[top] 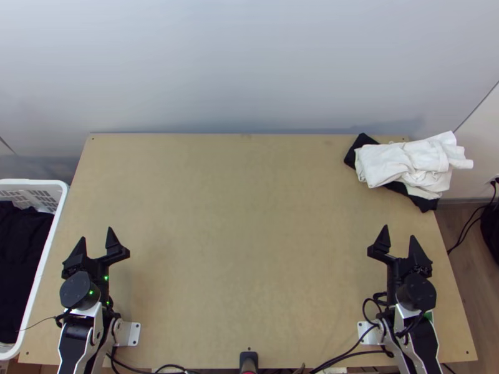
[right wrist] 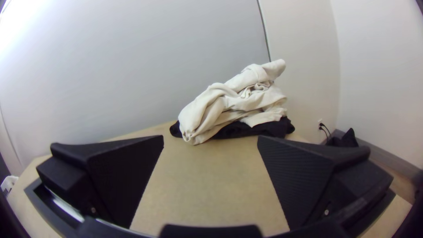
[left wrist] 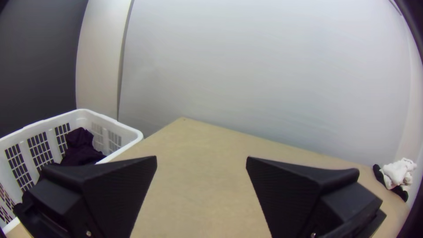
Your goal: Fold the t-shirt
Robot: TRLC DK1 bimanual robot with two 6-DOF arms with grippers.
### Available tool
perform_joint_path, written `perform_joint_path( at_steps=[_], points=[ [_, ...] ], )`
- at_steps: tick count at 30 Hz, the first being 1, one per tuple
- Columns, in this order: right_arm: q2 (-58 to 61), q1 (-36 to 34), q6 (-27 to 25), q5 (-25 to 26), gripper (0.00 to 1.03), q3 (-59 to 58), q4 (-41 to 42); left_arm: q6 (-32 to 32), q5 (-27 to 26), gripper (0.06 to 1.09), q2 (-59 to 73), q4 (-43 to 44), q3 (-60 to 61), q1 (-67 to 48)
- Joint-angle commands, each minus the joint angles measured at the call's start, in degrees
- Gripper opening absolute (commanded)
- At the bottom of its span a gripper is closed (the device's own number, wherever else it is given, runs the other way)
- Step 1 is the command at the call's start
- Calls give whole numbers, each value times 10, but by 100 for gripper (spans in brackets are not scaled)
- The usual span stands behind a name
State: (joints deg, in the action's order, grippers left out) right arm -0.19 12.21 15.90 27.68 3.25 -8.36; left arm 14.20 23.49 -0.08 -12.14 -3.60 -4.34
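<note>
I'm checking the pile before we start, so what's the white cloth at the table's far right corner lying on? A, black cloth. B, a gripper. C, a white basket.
A: the bunched white cloth lies on black cloth, which sticks out beneath it.

Bright, even light, soft shadows (top: pixel 393 128), glare (right wrist: pixel 15 22) in right wrist view, dark fisheye corners

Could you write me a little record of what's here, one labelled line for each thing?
table: light wood
white cloth: bunched, at the far right corner
black cloth: under the white cloth
basket: white, beside the table's left edge, dark cloth inside
left gripper: open, empty
right gripper: open, empty
t-shirt: cannot tell which cloth
</note>
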Motion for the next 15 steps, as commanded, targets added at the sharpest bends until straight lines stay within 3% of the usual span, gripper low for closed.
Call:
perform_joint_path(
  at_steps=[1,15],
  points=[
    [0,0,0,0,99,0,0,0,0,104,1,0,0,0],
    [0,2,0,0,99,0,0,8,-5,104,1,-1,0,-20]
  ],
)
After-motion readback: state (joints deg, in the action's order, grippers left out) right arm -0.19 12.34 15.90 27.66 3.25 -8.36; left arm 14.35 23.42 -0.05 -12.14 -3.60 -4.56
